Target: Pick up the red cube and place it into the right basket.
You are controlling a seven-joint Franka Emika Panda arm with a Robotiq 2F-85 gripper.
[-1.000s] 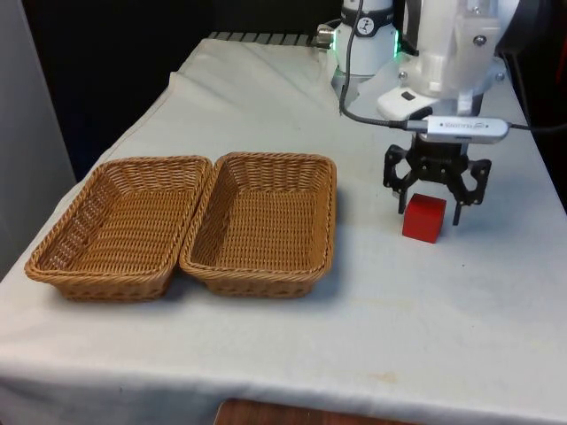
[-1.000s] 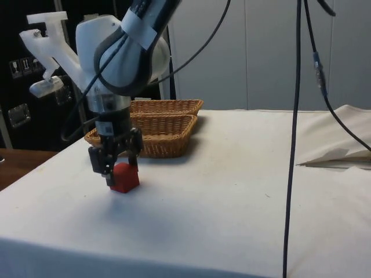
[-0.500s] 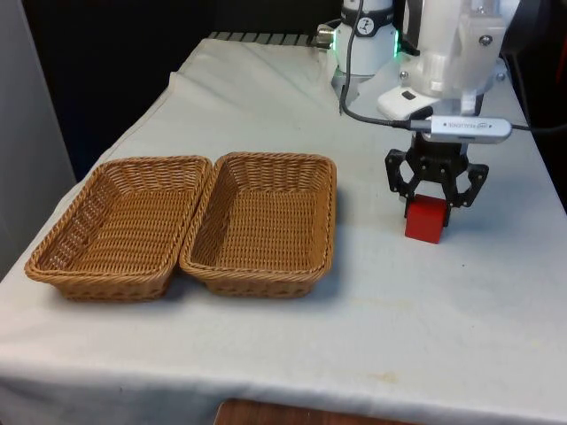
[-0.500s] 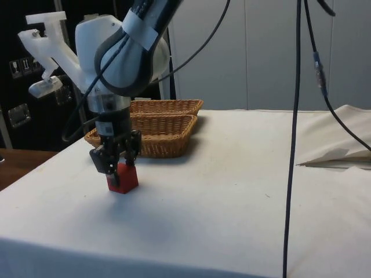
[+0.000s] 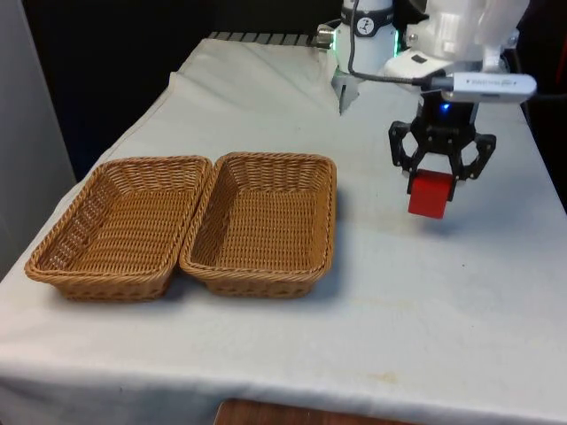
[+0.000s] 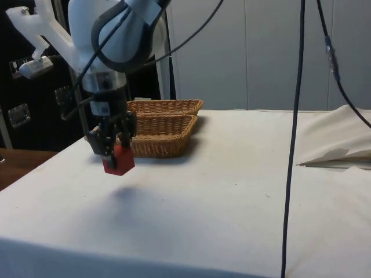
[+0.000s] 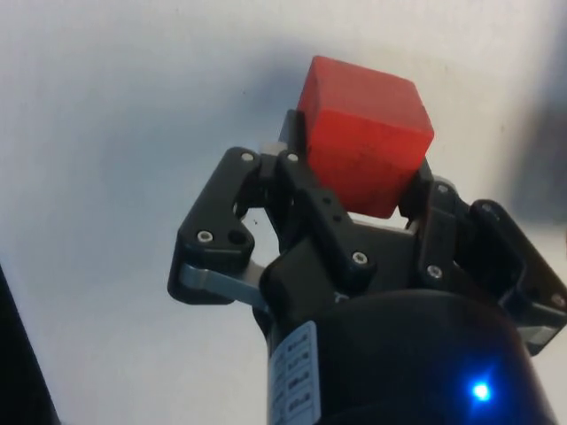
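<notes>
The jaws are clamped on two opposite faces of the red cube (image 5: 431,194), which hangs from the gripper (image 5: 442,173) clear of the white cloth (image 5: 425,292). Rigid, flat-sided and apparently light, the block suits this mid-face pinch, though smooth faces might slip. The right basket (image 5: 262,221) lies well apart, toward the front view's left.

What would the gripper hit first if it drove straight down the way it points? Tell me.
The gripper points down, shut on the red cube, which hangs above the white cloth. Straight down, the cube's underside would likely meet bare cloth first; the baskets lie off to the front view's left.
</notes>
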